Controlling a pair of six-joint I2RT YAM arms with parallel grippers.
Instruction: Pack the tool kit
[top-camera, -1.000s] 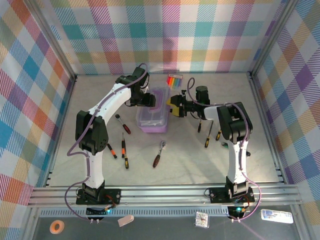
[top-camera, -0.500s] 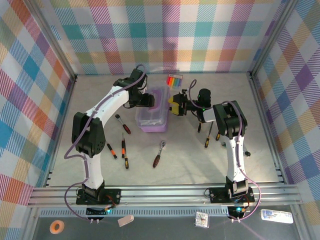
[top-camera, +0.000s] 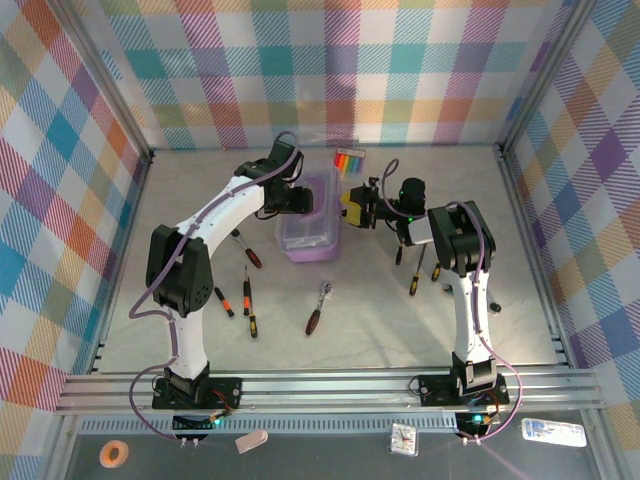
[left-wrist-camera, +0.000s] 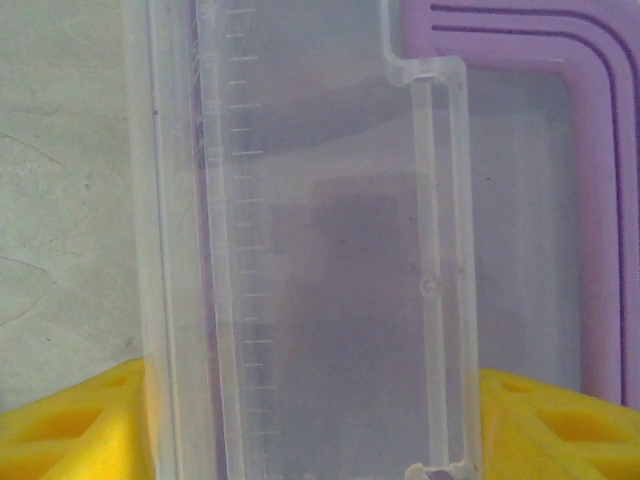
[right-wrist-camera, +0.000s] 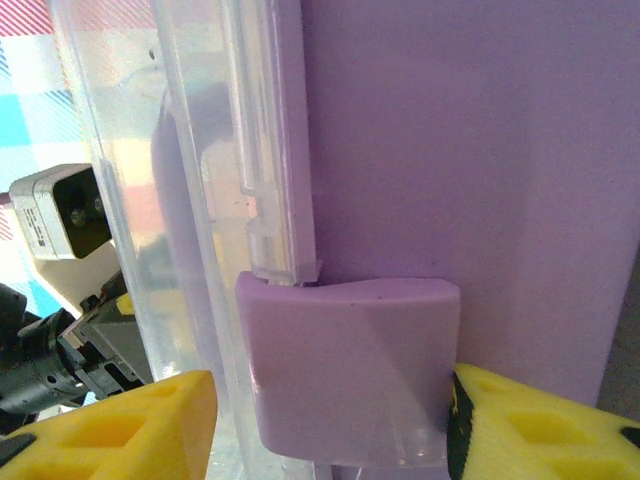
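Note:
The tool kit (top-camera: 308, 228), a purple base with a clear lid, lies mid-table. My left gripper (top-camera: 299, 200) meets its far left side. In the left wrist view the yellow fingers (left-wrist-camera: 75, 425) press both sides of the clear lid's edge (left-wrist-camera: 300, 250), so the left gripper (left-wrist-camera: 315, 410) is shut on it. My right gripper (top-camera: 352, 209) is at the case's right side. Its jaws (right-wrist-camera: 335, 405) straddle the purple latch (right-wrist-camera: 345, 370). The right finger (right-wrist-camera: 540, 425) touches the latch, and a small gap remains on the left. Loose screwdrivers (top-camera: 248, 306) and ratchets (top-camera: 318, 308) lie on the table.
A rainbow-striped packet (top-camera: 349, 160) lies just behind the case. More screwdrivers (top-camera: 414, 275) lie under the right forearm, and a ratchet (top-camera: 245, 247) sits left of the case. Plaid walls enclose the table on three sides.
The right jaws have narrowed around the purple latch. The case and both grippers have barely moved.

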